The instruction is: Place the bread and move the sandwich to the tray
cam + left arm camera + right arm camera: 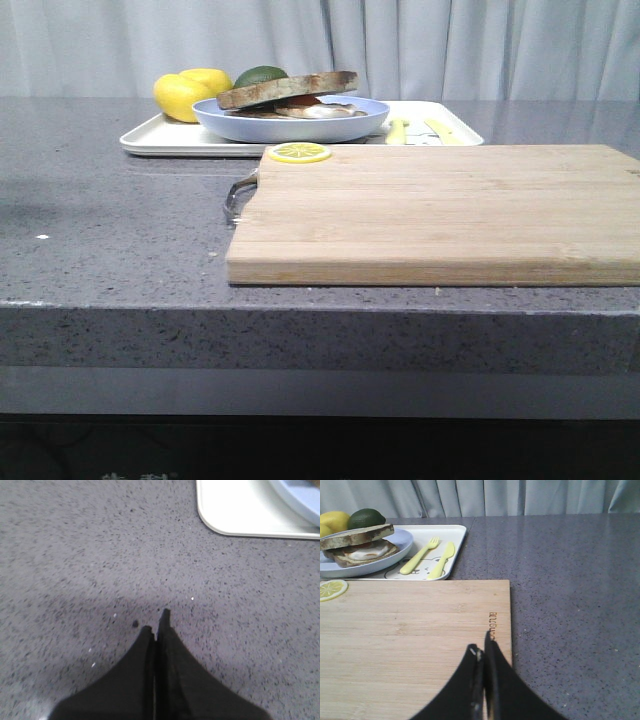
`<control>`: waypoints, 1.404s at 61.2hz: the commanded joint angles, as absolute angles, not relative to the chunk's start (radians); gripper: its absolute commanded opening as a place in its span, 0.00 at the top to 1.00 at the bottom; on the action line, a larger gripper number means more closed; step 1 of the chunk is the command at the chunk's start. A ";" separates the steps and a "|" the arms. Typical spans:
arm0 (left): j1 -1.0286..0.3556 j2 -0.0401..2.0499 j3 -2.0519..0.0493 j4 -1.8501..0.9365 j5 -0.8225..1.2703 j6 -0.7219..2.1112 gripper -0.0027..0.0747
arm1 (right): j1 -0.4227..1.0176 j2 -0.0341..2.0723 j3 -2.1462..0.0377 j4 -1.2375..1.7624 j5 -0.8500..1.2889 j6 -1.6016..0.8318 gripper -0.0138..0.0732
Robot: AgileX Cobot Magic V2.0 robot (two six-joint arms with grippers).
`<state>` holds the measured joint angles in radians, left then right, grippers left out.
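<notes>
The sandwich (290, 98) is sitting topped with bread (356, 536) on its blue plate (290, 122), and the plate is resting on the white tray (160, 140) at the far side of the table — beyond the cutting board (440, 212). The left gripper (156, 622) is hovering over bare counter just beside the tray's corner, its fingers pressed together on nothing. The right gripper (482, 650) — also closed and empty — is hanging over the board's near right part, so the left arm is looking the nearer one.

Backdrop: pale grey pleated curtain (480, 45) hung across the whole rear.
Furniture: dark grey speckled stone counter (110, 220), thick front edge.
Light: soft, even.
</notes>
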<state>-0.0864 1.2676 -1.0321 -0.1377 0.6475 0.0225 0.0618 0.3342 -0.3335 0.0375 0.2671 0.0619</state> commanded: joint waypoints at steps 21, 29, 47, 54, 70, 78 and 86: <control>-0.088 0.600 -0.534 -0.148 0.182 0.024 0.99 | 0.063 0.338 -0.362 0.038 0.180 0.060 0.91; -0.088 0.443 -0.456 -0.148 0.174 0.024 0.99 | 0.063 0.338 -0.362 0.038 0.180 0.060 0.91; -0.088 0.310 -0.410 -0.148 0.177 0.024 0.99 | 0.063 0.338 -0.362 0.038 0.180 0.060 0.91; -0.088 0.310 -0.410 -0.148 0.177 0.024 0.99 | 0.063 0.338 -0.362 0.038 0.180 0.060 0.91; -0.088 0.310 -0.410 -0.148 0.177 0.024 0.99 | 0.063 0.338 -0.362 0.038 0.180 0.060 0.91; -0.088 0.302 -0.392 -0.148 0.157 0.024 0.99 | 0.063 0.338 -0.362 0.038 0.180 0.060 0.91; -0.086 0.226 -0.321 -0.148 0.134 0.024 0.99 | 0.063 0.338 -0.362 0.038 0.180 0.060 0.91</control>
<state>-0.0864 0.2570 -0.3279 -0.1377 0.2285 0.0247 0.0618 0.3342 -0.3335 0.0375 0.2671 0.0619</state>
